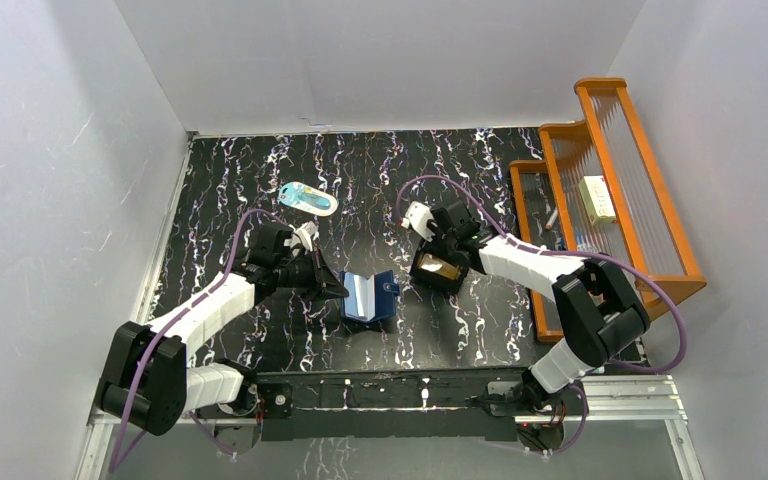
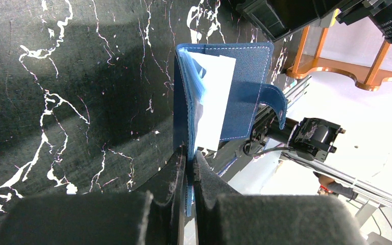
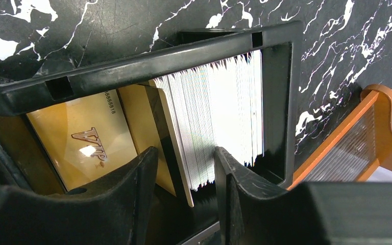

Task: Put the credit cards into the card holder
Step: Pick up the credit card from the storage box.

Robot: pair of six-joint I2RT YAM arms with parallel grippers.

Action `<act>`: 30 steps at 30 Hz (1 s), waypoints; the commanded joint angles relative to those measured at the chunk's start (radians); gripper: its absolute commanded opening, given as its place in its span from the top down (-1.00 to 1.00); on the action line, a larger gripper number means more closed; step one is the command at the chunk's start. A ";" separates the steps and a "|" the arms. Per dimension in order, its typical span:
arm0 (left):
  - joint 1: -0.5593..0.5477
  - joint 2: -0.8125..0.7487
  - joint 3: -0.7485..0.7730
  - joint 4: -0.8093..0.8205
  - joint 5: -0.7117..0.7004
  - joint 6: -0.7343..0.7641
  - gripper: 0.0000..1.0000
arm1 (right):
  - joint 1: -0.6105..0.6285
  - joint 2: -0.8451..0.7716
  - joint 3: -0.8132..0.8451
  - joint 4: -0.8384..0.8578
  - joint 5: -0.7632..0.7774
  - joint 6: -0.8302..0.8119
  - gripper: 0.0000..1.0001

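Tabletop (image 1: 230, 180) marbled, white walls (image 1: 360, 60), card holder (image 1: 368, 296)

Three views: one overhead, two riding my wrists.

My top camera looks down from behind both arm bases over the whole tabletop (image 1: 220, 180). My left wrist camera sits close behind its jaws, facing the wallet (image 2: 245, 76); my right one peers close into the black tray (image 3: 278, 102). Wallet and tray both show overhead.
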 commanded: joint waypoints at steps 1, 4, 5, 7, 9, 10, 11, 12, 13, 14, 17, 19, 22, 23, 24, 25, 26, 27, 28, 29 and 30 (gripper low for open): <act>-0.005 -0.034 0.001 -0.013 0.029 0.002 1.00 | -0.006 -0.047 0.036 0.025 0.015 0.025 -0.04; -0.005 -0.030 0.001 -0.013 0.028 0.002 1.00 | -0.006 -0.056 0.030 0.035 0.007 0.029 -0.01; -0.005 -0.030 0.002 -0.013 0.028 0.003 1.00 | -0.005 -0.057 0.030 0.034 0.009 0.031 0.01; -0.005 -0.030 -0.002 -0.013 0.026 0.004 1.00 | -0.005 -0.060 0.033 0.031 0.010 0.030 0.03; -0.005 -0.028 -0.005 -0.013 0.028 0.010 1.00 | -0.006 -0.064 0.036 0.035 0.016 0.033 0.03; -0.005 -0.025 -0.005 -0.014 0.033 0.014 1.00 | -0.006 -0.066 0.038 0.036 0.018 0.033 0.05; -0.005 -0.022 -0.005 -0.019 0.034 0.019 1.00 | -0.006 -0.067 0.039 0.036 0.019 0.034 0.08; -0.005 -0.016 -0.003 -0.023 0.034 0.024 1.00 | -0.005 -0.067 0.039 0.039 0.020 0.032 0.12; -0.005 -0.015 -0.003 -0.028 0.032 0.026 1.00 | -0.005 -0.067 0.039 0.040 0.018 0.031 0.19; -0.005 -0.013 -0.004 -0.029 0.032 0.027 1.00 | -0.005 -0.065 0.039 0.040 0.018 0.031 0.28; -0.005 -0.010 -0.008 -0.029 0.026 0.025 1.00 | -0.006 -0.063 0.038 0.037 0.009 0.033 0.49; -0.005 -0.010 -0.008 -0.030 0.025 0.025 1.00 | -0.006 -0.065 0.038 0.032 0.009 0.037 0.54; -0.005 -0.010 -0.007 -0.030 0.025 0.026 1.00 | -0.005 -0.074 0.050 0.012 0.004 0.050 0.55; -0.006 -0.009 -0.008 -0.030 0.024 0.026 1.00 | -0.005 -0.078 0.053 0.005 0.001 0.055 0.55; -0.005 -0.006 -0.007 -0.030 0.024 0.027 1.00 | -0.005 -0.083 0.057 0.003 0.000 0.057 0.55; -0.005 -0.005 -0.006 -0.030 0.022 0.027 1.00 | -0.006 -0.087 0.059 0.000 0.000 0.060 0.57; -0.005 -0.005 -0.007 -0.031 0.021 0.029 1.00 | -0.006 -0.093 0.061 -0.003 0.001 0.062 0.60; -0.005 -0.003 -0.006 -0.037 0.022 0.034 1.00 | -0.006 -0.098 0.064 -0.006 0.000 0.063 0.63; -0.005 -0.001 0.001 -0.050 0.018 0.044 1.00 | -0.006 -0.104 0.069 -0.013 -0.002 0.065 0.67; -0.005 0.001 0.012 -0.075 0.008 0.060 1.00 | -0.006 -0.111 0.077 -0.029 -0.003 0.068 0.70; -0.005 0.001 0.022 -0.097 -0.007 0.074 1.00 | -0.005 -0.117 0.089 -0.051 -0.013 0.071 0.74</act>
